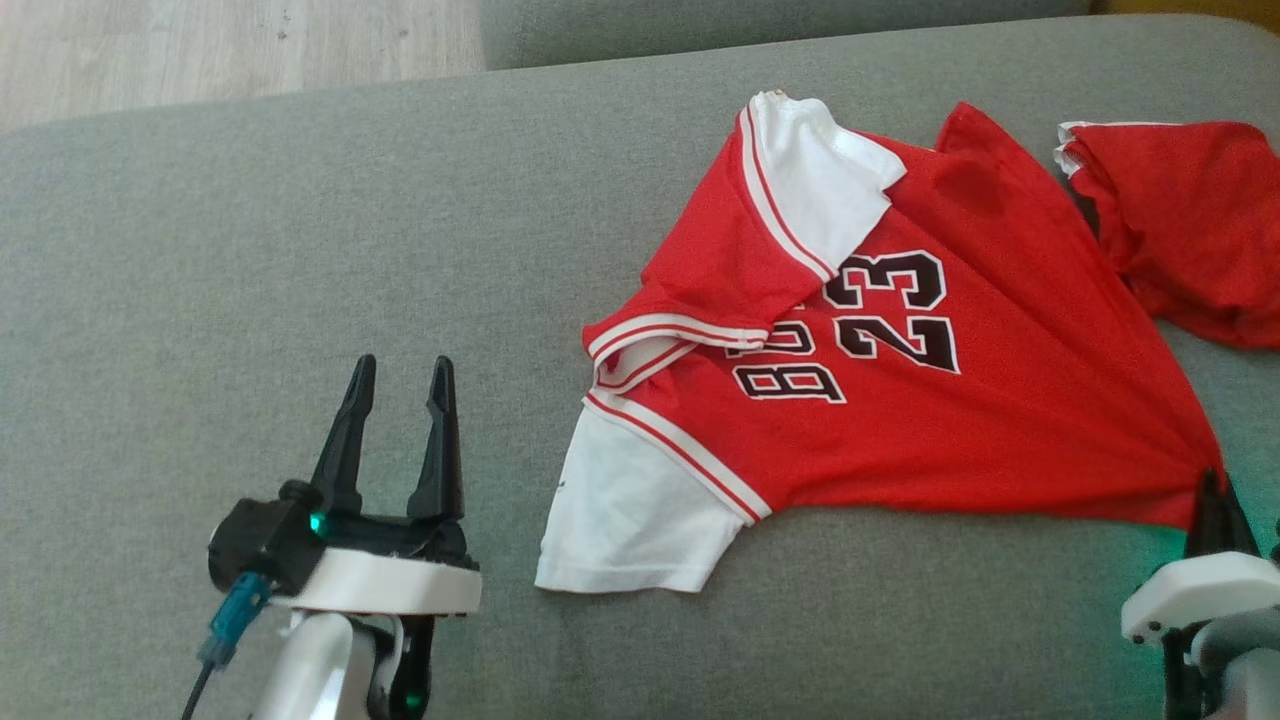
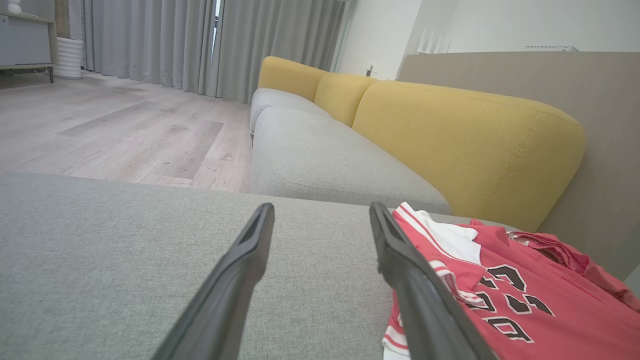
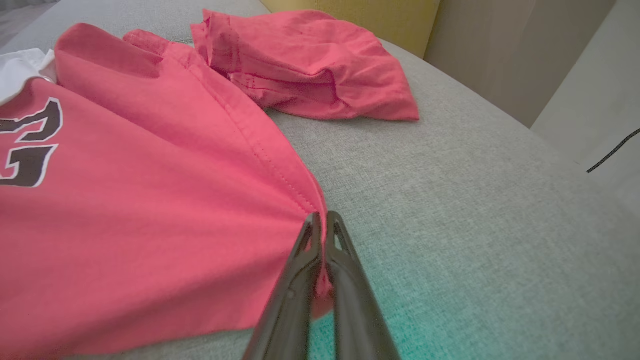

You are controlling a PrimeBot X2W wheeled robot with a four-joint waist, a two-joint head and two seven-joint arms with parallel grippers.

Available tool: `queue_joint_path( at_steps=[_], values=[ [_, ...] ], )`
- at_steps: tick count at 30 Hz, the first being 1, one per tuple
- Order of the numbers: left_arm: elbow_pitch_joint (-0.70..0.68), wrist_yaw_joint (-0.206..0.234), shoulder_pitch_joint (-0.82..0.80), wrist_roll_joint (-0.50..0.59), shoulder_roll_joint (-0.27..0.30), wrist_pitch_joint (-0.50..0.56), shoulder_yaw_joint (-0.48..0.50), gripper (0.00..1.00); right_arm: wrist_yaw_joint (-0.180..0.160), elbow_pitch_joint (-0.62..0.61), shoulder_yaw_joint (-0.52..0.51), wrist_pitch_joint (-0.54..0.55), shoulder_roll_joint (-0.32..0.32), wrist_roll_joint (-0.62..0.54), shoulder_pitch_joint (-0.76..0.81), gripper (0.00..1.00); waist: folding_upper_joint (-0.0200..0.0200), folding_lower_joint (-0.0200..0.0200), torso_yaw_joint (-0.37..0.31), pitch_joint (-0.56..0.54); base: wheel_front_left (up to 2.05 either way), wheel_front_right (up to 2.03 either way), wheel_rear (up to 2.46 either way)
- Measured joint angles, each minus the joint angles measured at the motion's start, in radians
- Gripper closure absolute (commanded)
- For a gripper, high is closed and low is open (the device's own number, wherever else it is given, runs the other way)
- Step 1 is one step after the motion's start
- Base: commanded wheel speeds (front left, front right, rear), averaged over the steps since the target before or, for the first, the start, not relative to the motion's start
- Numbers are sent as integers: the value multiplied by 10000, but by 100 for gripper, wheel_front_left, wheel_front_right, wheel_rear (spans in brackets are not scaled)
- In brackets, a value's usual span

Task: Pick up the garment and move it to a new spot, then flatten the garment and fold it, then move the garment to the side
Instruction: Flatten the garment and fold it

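Observation:
The garment (image 1: 900,400) is a red jersey with white sleeves and the number 23, spread on the grey sofa seat (image 1: 300,250). It also appears in the left wrist view (image 2: 525,310) and the right wrist view (image 3: 125,200). My right gripper (image 1: 1215,490) sits at the jersey's lower right corner, shut on the red hem; the right wrist view shows the cloth pinched between the closed fingers (image 3: 322,225). My left gripper (image 1: 400,385) stands open on the bare cushion, left of the white sleeve, touching nothing. Its two spread fingers (image 2: 250,250) point across the seat.
A second red cloth piece (image 1: 1190,220) lies crumpled at the far right of the seat, seen again in the right wrist view (image 3: 310,65). Yellow sofa backrests (image 2: 450,135) rise behind the seat. Wooden floor (image 1: 200,50) lies past the far left edge.

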Motion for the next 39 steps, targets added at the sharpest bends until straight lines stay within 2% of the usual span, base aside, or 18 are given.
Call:
queue_joint_path(
  at_steps=[1, 2, 3, 9, 15, 20, 28, 34, 39],
  values=[
    [4, -2, 0, 0, 0, 0, 0, 0, 0, 29, -33, 2, 6, 0, -18, 100, 0, 0, 0, -10, 0, 0, 0],
    [8, 0, 0, 0, 0, 0, -4, 0, -2, 84, -63, 17, 13, -10, -57, 60, 0, 0, 1, -20, 0, 0, 0],
    [13, -2, 0, 0, 0, 0, -6, 0, 0, 119, -52, -8, 13, -17, -107, 0, 0, 0, 4, -26, 0, 0, 0],
    [52, -2, 1, -2, 0, 0, -21, 0, -2, -286, 882, -535, 0, 823, -383, 0, 0, 0, 67, -101, 0, 0, 0],
    [92, -2, 2, -13, 0, 0, -88, 0, 0, -1839, 3490, -734, -12, 2268, -339, 0, 0, 0, 298, -217, 0, 0, 0],
    [73, 0, 9, -17, 0, 0, -163, 0, -2, -2405, 4916, -759, -12, 2522, -279, 0, 0, 0, 554, -270, 0, 0, 0],
    [-44, 2, 11, -36, 0, 0, -326, 0, 0, -2067, 5271, -422, -23, 2761, -206, 0, 0, 0, 974, -104, 0, 0, 0],
    [-36, 2, -169, -102, 0, 0, -508, 0, 0, -930, 5373, 384, -38, 3056, -1300, 0, 0, 0, 1249, 281, 0, 0, 0],
    [44, 4, -501, -198, -2, 0, -859, 0, -2, 593, 5354, 926, -58, 3747, -2669, 0, 0, 1, 1688, 629, 0, 0, 0]
  ],
)
